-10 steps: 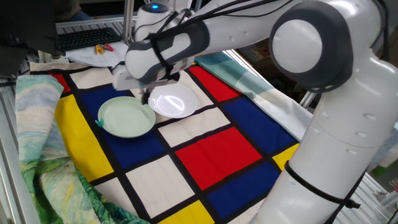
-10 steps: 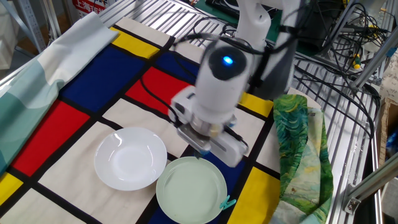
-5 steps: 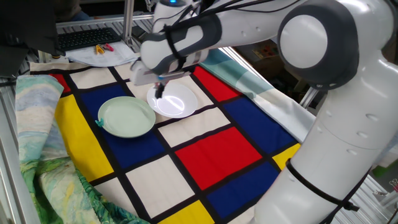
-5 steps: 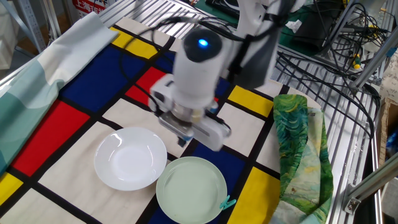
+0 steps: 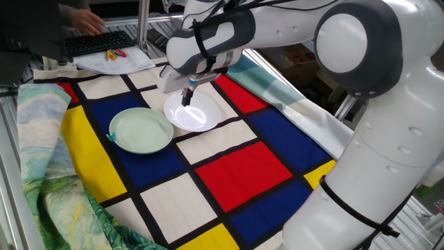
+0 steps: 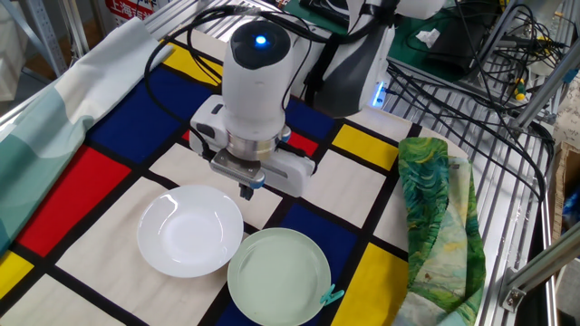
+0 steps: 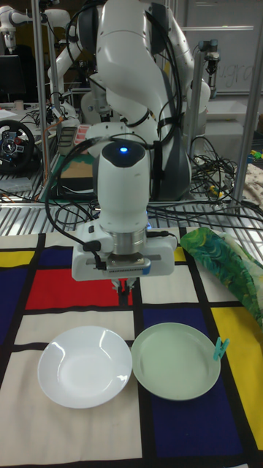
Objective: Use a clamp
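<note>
White bowl [image 6: 189, 231] touches pale green plate [image 6: 278, 275]. Clamp [image 6: 331, 296] clipped on the plate's rim, well apart from gripper [image 6: 246, 189], fingers together, empty, above the bowl's edge.

Counter [image 6: 299, 100] was a metal-grid surface covered by a cloth of red, blue, yellow and cream blocks with black lines [image 5: 236, 167]. On the cloth: white round plate [image 6: 188, 233] and pale green round plate [image 6: 278, 276], side by side, rims just touching or nearly so. Small teal-green plastic clamp [image 6: 332, 295] sat clipped on the green plate's rim. Green-patterned crumpled fabric [image 6: 439, 217] lay along one cloth edge, pale teal-and-white folded cloth [image 6: 63, 91] along the opposite edge.
</note>
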Robot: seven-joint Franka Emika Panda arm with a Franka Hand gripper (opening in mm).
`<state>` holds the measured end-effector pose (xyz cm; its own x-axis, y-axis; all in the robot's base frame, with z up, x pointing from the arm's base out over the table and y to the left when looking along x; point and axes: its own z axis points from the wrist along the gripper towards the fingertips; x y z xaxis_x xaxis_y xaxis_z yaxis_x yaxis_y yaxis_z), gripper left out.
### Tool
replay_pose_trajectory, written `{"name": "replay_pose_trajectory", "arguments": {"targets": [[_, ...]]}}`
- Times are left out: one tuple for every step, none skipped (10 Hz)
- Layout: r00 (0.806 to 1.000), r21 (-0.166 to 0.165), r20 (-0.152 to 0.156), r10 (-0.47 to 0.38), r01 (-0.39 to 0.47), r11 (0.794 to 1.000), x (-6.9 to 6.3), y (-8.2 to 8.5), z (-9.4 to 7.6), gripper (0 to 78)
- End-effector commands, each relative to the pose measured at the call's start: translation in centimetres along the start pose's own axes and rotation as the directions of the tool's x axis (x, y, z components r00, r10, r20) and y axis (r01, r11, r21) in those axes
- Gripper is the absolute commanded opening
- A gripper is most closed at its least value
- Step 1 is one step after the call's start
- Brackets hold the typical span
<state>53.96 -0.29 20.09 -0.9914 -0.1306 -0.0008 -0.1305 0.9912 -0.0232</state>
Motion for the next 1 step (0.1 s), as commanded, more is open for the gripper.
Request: {"name": "replay_pose_trajectory", "arguments": {"targets": [[1.0,0.001,0.003,0.006,-0.006,1.0,-0.09,-0.13,-0.23,1.1]]}}
